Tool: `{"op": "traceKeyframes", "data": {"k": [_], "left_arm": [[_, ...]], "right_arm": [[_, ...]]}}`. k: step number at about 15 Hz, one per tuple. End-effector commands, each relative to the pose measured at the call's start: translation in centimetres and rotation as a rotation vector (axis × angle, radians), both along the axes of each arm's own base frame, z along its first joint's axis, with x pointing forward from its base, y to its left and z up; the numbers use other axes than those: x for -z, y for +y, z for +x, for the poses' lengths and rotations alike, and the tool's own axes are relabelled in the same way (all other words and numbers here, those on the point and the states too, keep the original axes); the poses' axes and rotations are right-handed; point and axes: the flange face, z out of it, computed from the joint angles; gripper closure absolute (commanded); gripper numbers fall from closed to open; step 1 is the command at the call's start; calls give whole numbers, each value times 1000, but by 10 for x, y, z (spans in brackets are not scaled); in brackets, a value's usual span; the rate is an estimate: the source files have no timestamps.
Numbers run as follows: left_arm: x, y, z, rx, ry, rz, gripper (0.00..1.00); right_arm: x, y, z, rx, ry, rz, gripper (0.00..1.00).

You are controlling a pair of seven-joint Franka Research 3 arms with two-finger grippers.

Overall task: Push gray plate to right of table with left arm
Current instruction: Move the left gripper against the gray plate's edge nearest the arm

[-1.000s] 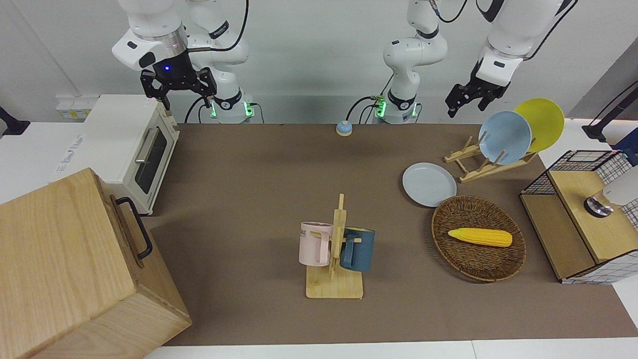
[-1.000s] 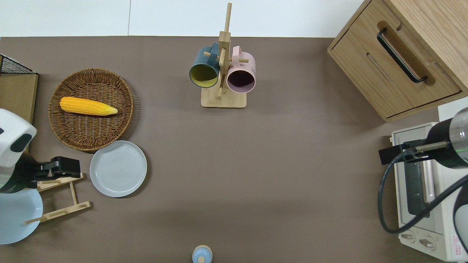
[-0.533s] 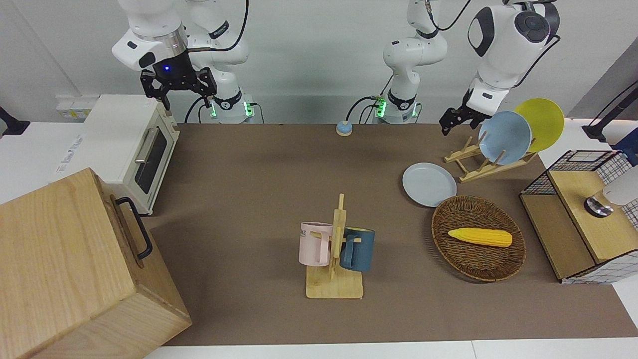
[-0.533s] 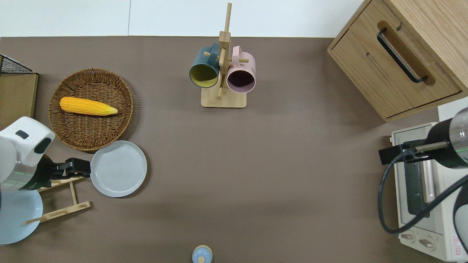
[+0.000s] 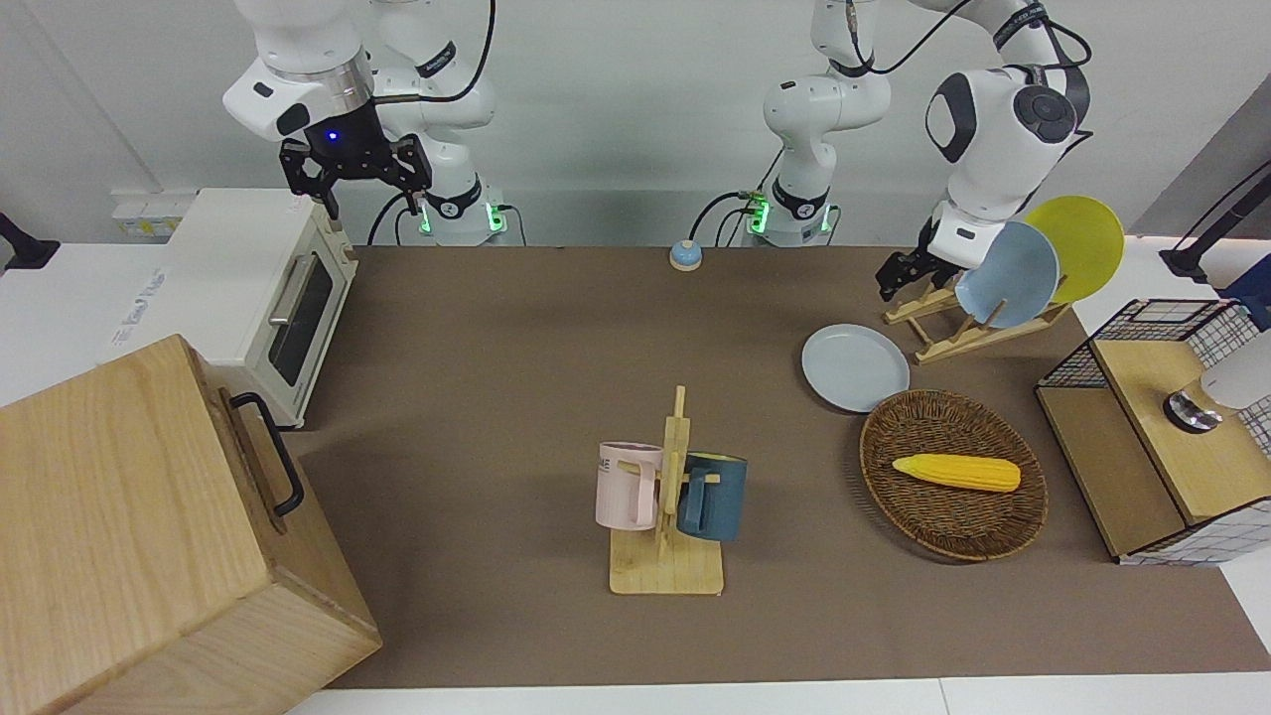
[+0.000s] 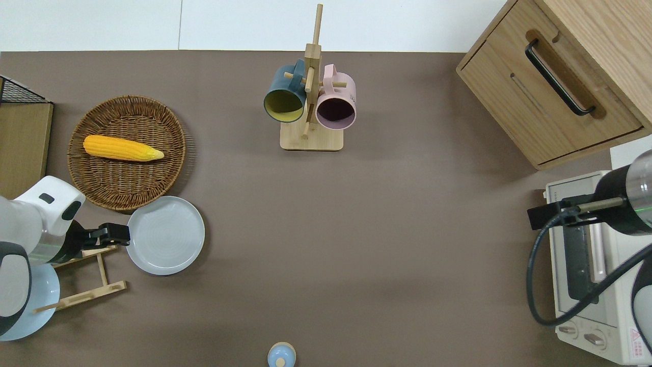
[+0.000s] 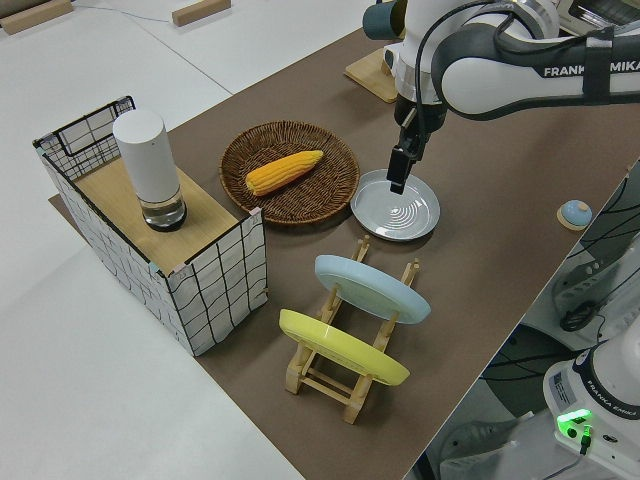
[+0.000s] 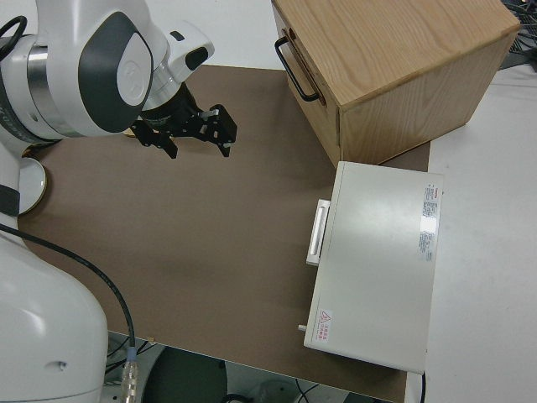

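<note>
So the gray plate (image 6: 165,235) is sitting flat on the table (image 6: 356,229) toward the left arm's end, right next to the wicker basket (image 6: 127,153) with the corn cob (image 6: 122,148) in it, a bit nearer the robots than the basket, and they look like they're touching or very nearly. The left gripper (image 6: 114,234) is still up in the air near the plate's rim, on the side facing the wooden plate rack (image 6: 86,275); in the side view its tip (image 7: 398,172) shows over the inside of the plate (image 7: 395,205). Can't really tell if the fingers are open or closed. The rack holds a blue plate (image 5: 1005,275) and a yellow plate (image 5: 1077,246) standing on edge. Right arm is parked, and its gripper (image 8: 195,126) has the fingers spread apart with nothing in them.
</note>
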Motion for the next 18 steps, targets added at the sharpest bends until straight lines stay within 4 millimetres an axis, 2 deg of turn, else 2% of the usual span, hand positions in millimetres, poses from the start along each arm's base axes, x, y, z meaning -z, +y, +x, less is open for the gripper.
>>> {"op": "traceKeyframes", "data": {"k": [1, 5, 9, 12, 16, 18], "left_arm": [[36, 4, -3, 21, -17, 3, 7], [66, 8, 0, 60, -10, -7, 9], [107, 19, -6, 84, -21, -14, 34], [114, 20, -5, 84, -17, -17, 94], [117, 17, -5, 88, -9, -19, 289], [119, 17, -5, 88, -6, -20, 347]], "right_arm": [[-2, -1, -5, -4, 6, -3, 5], [-2, -1, -5, -4, 6, -1, 5], [-2, -1, -5, -4, 6, -3, 5], [-2, -1, -5, -4, 6, -3, 5], [-2, -1, -5, -4, 6, -1, 5], [-2, -1, -5, -4, 6, -1, 5]]}}
